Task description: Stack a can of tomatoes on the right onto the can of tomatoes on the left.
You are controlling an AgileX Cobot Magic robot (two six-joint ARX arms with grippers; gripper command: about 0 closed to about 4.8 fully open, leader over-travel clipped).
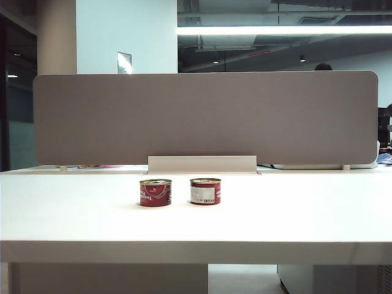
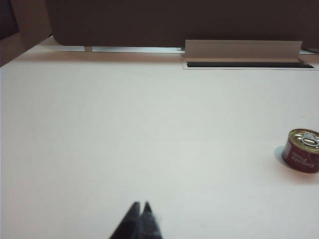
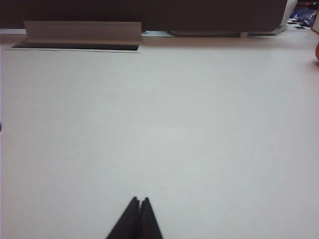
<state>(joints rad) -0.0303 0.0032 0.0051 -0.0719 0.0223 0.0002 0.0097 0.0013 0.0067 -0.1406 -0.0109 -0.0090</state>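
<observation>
Two short red tomato cans stand upright side by side on the white table. The left can (image 1: pixel 155 192) shows its red label; the right can (image 1: pixel 205 191) shows a white label panel with a barcode. A small gap separates them. The left can (image 2: pixel 302 150) also appears at the edge of the left wrist view, far from my left gripper (image 2: pixel 141 205), which is shut and empty over bare table. My right gripper (image 3: pixel 139 200) is shut too, with nothing in it, and neither can shows in its view. No arm appears in the exterior view.
A grey partition panel (image 1: pixel 205 116) runs along the back of the table (image 1: pixel 294 214). A white cable-tray cover (image 1: pixel 202 164) sits at its foot, right behind the cans. The table's front edge lies close to the exterior camera.
</observation>
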